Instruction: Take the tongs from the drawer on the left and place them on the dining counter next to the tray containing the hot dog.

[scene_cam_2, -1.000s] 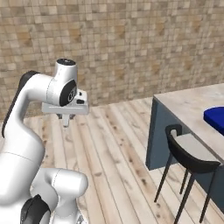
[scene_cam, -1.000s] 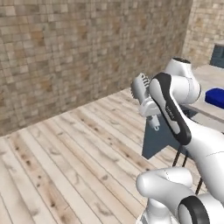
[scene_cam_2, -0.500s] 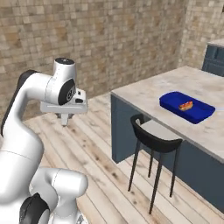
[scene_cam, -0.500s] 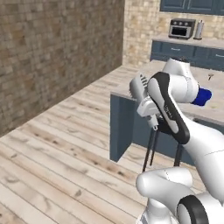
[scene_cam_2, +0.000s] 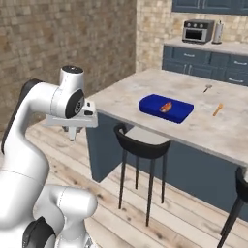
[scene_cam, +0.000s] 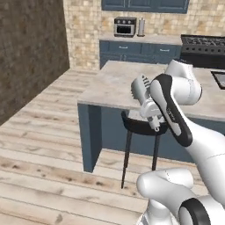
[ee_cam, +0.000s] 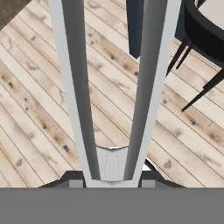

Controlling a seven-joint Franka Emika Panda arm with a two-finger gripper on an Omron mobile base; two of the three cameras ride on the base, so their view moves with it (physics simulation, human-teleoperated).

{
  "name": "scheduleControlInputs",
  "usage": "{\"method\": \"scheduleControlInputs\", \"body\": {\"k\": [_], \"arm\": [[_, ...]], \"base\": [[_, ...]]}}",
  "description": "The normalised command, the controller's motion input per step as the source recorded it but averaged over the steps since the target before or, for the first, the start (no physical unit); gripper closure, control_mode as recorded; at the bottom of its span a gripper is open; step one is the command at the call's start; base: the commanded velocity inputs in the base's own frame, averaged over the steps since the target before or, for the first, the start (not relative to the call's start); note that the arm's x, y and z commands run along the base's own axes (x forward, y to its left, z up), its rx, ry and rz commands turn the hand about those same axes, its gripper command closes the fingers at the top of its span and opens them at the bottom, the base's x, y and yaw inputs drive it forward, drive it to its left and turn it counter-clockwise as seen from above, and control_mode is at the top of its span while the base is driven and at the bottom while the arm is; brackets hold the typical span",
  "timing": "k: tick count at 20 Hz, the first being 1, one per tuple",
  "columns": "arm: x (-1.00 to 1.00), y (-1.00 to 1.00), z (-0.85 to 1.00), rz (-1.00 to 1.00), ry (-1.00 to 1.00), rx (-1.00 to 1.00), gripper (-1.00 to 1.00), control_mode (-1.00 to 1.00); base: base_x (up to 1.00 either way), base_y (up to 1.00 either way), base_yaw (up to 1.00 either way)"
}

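Note:
My gripper (scene_cam_2: 72, 133) is shut on the tongs (ee_cam: 74, 87). In the hand view their two silvery arms rise in a narrow V over the wooden floor. The hand hangs in front of the dining counter (scene_cam_2: 127, 95), short of its near corner and above the level of its top. The blue tray (scene_cam_2: 180, 114) lies on the marble top with the hot dog (scene_cam_2: 166, 106) in it, to the right of and beyond my hand. In the left base view the gripper (scene_cam: 156, 126) hangs in front of the counter (scene_cam: 112, 85). The drawer is out of view.
A black stool (scene_cam_2: 140, 141) stands at the counter's near side, just right of my hand, and a second stool (scene_cam_2: 240, 184) stands at the far right. Two small utensils (scene_cam_2: 218, 109) lie to the right of the tray. A sink (scene_cam: 219, 78) is set in the counter. Back cabinets carry a toaster oven (scene_cam_2: 197, 31).
The base has turned, so the whole scene has shifted. The brick wall slid away, and the counter, tray and stool now stand in front. The arm keeps its pose with the tongs.

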Motion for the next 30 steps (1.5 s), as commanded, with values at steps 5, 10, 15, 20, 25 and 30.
{"method": "scheduleControlInputs", "body": {"k": [5,10,15,20,25,30], "arm": [[0.00,0.00,0.00,0.00,0.00,0.00,1.00,1.00],[0.00,0.00,0.00,0.00,0.00,0.00,1.00,1.00],[0.00,0.00,0.00,0.00,0.00,0.00,1.00,1.00],[0.00,0.00,0.00,0.00,0.00,0.00,1.00,1.00],[0.00,0.00,0.00,0.00,0.00,0.00,1.00,1.00],[0.00,0.00,0.00,0.00,0.00,0.00,1.00,1.00]], "base": [[0.56,0.61,-0.48],[0.89,0.83,-0.42],[0.64,0.59,-0.39],[0.45,0.42,-0.37],[0.46,0.60,-0.27],[0.44,0.50,-0.17]]}}
